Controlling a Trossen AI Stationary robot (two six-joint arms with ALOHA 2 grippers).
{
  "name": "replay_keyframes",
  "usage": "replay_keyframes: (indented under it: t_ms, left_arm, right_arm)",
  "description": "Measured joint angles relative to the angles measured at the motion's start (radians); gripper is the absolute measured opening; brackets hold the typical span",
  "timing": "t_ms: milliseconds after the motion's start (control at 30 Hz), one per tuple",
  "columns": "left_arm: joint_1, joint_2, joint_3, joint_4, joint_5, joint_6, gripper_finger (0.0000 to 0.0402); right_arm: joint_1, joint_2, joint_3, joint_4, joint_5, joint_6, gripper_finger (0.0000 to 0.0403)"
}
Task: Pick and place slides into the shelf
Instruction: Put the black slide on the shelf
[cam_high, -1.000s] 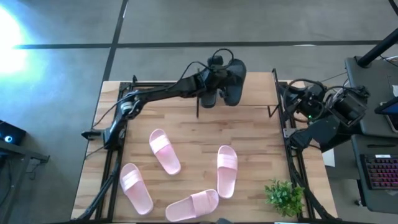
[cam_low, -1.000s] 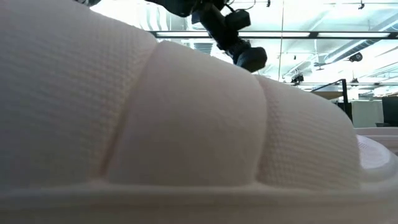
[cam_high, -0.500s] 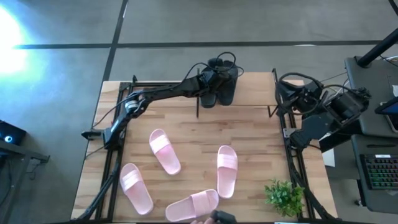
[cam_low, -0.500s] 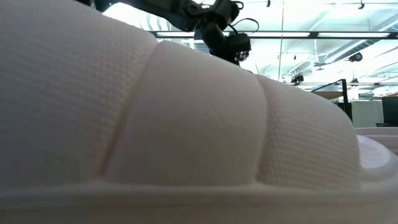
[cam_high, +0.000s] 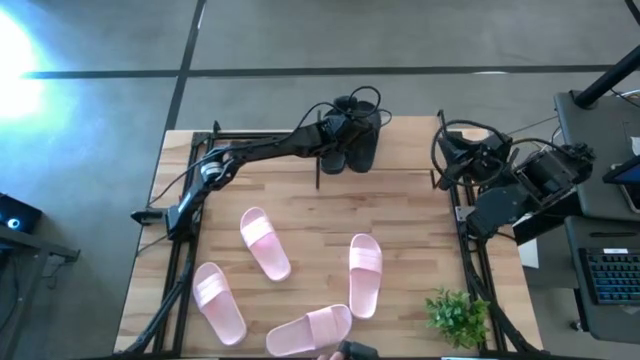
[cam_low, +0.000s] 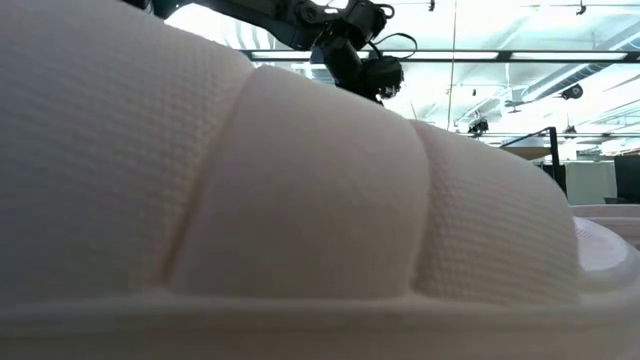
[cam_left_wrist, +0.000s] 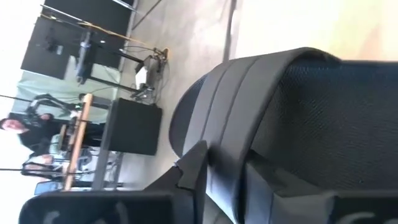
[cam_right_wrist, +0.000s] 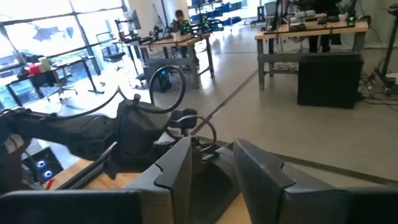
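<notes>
The left gripper (cam_high: 345, 130) reaches to the top centre of the frame, right over two black slides (cam_high: 352, 150) sitting side by side on the shelf (cam_high: 400, 170) at the table's far edge. In its wrist view its fingers (cam_left_wrist: 193, 171) straddle a black strap (cam_left_wrist: 298, 118); whether they grip or have let go, I cannot tell. Four pink slides (cam_high: 265, 243) lie lower on the table, toes variously angled, nearer the left arm. The right gripper (cam_high: 470, 160) waits at the right edge, fingers apart, empty.
</notes>
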Motion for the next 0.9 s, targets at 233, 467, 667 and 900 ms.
replay_keyframes:
  t_ms: [233,467,667,900]
  left_arm:
    - [-0.002,-0.001,0.009,-0.022,0.013,-0.069,0.0092]
    - [-0.002,-0.018,0.009,0.02,-0.026,-0.068,0.0119]
    - [-0.01,-0.019,0.008,0.008,-0.034,-0.068,0.0138]
    - [-0.031,-0.019,0.008,0.005,-0.035,-0.067,0.0142]
  right_arm:
    - [-0.068,0.0,-0.002,-0.002,-0.072,-0.001,0.0149]
    - [-0.103,-0.001,-0.007,-0.056,-0.129,0.037,0.0169]
    - [-0.103,-0.002,-0.009,-0.12,-0.162,0.122,0.0171]
    - [-0.103,-0.002,-0.01,-0.132,-0.183,0.141,0.0171]
